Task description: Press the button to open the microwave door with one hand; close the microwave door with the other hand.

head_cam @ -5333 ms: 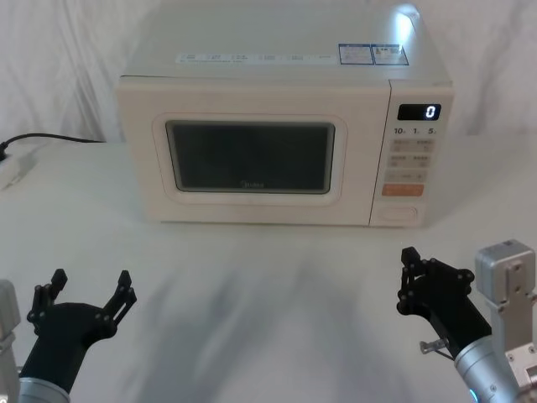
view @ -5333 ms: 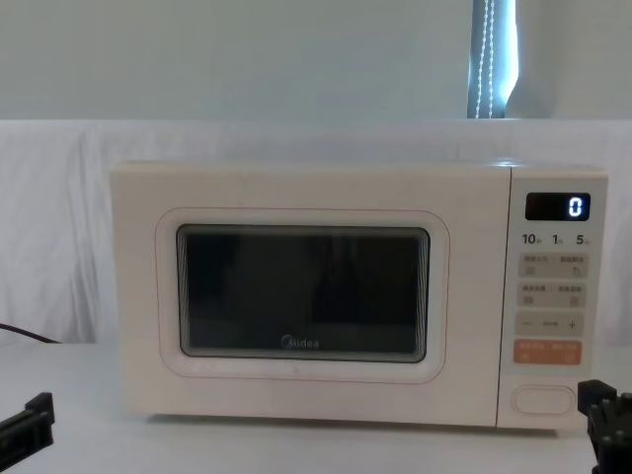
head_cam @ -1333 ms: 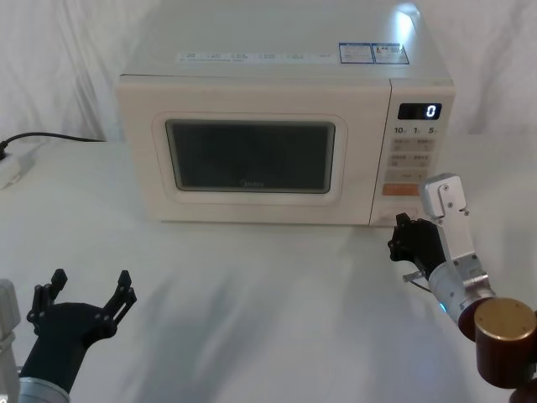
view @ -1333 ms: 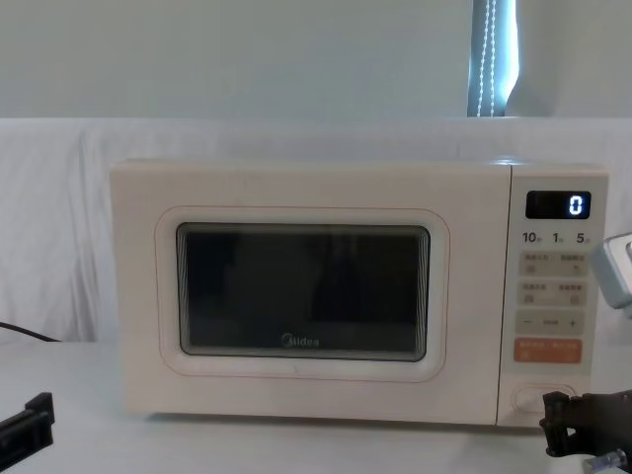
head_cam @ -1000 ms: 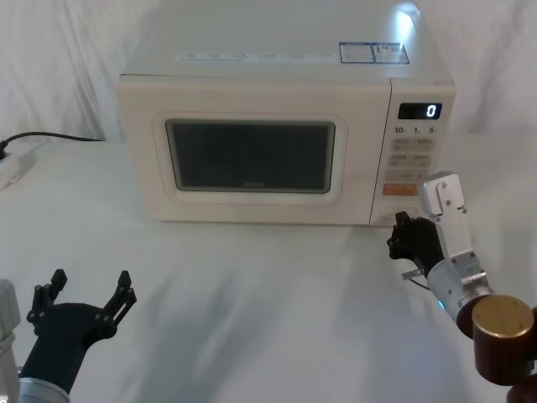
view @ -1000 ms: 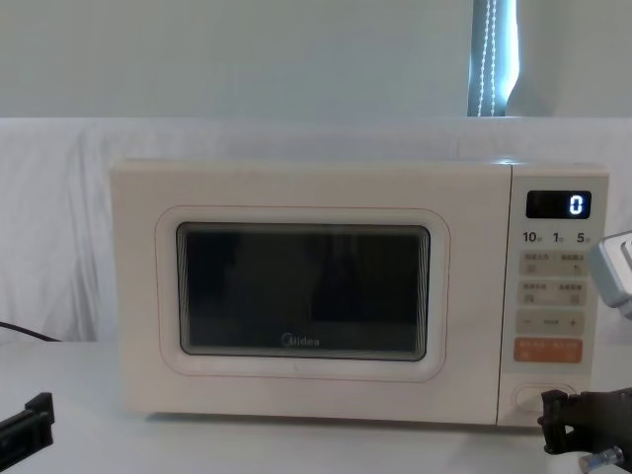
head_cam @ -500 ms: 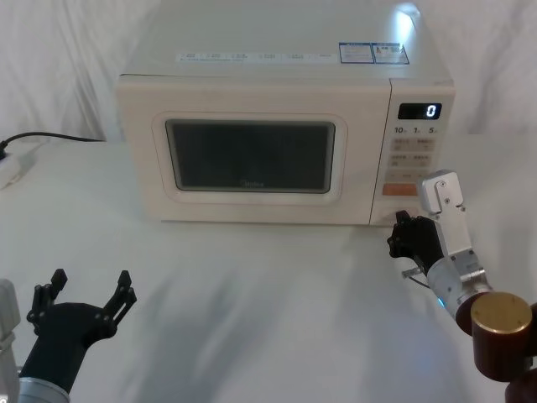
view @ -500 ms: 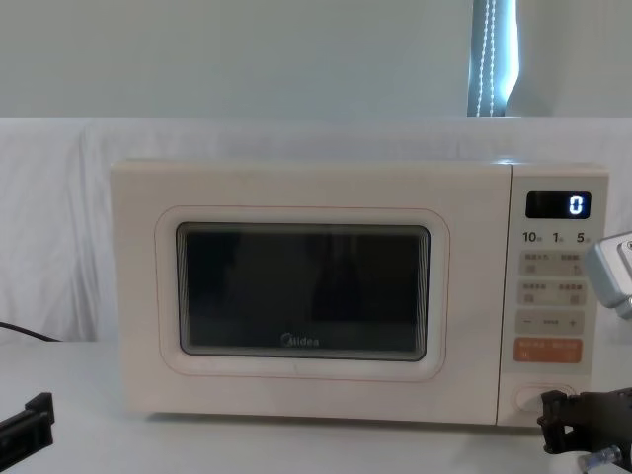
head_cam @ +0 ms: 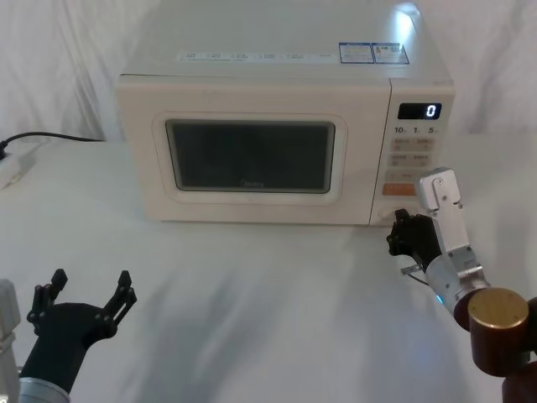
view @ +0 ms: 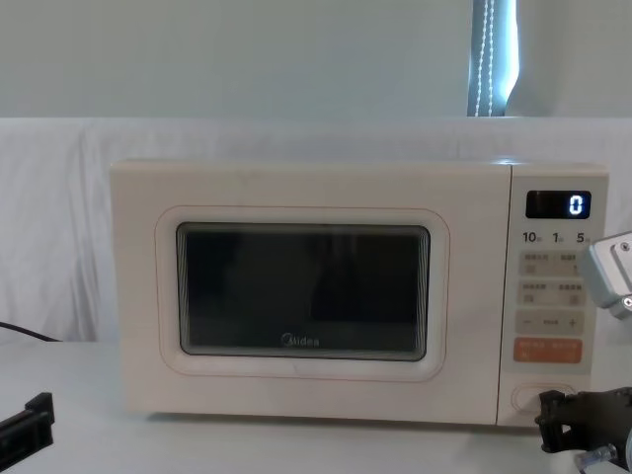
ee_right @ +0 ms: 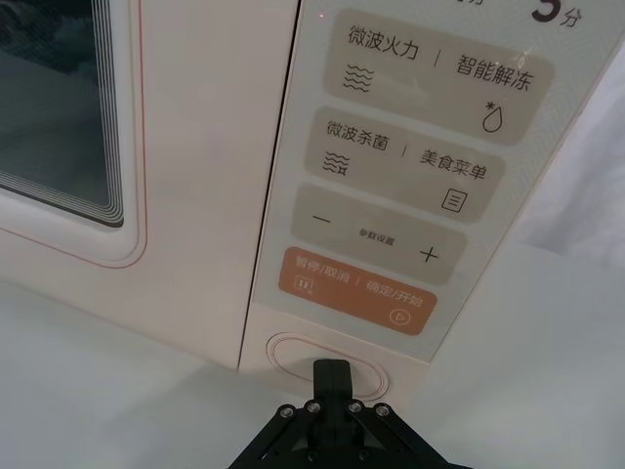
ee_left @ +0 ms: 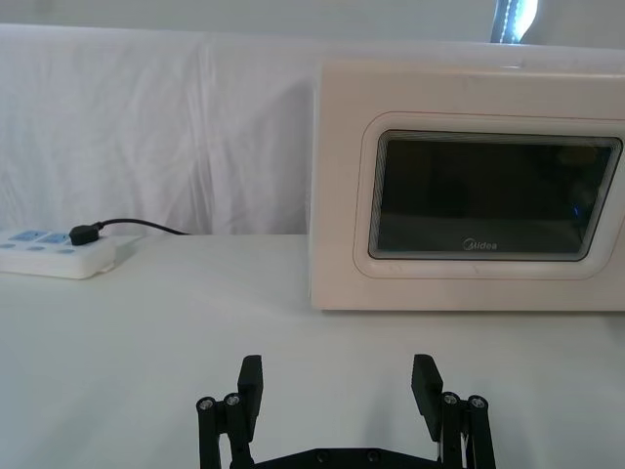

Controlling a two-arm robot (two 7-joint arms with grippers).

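I am nosing my closed right pincer [ee_right: 332, 376] onto the button [ee_right: 293, 354]; next, a firm push to pop the microwave door [head_cam: 247, 159].

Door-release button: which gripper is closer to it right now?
Right. The right gripper sits directly in front of the button, its closed tip about touching it. The left gripper is open, low at the table's near-left, far from the microwave door.
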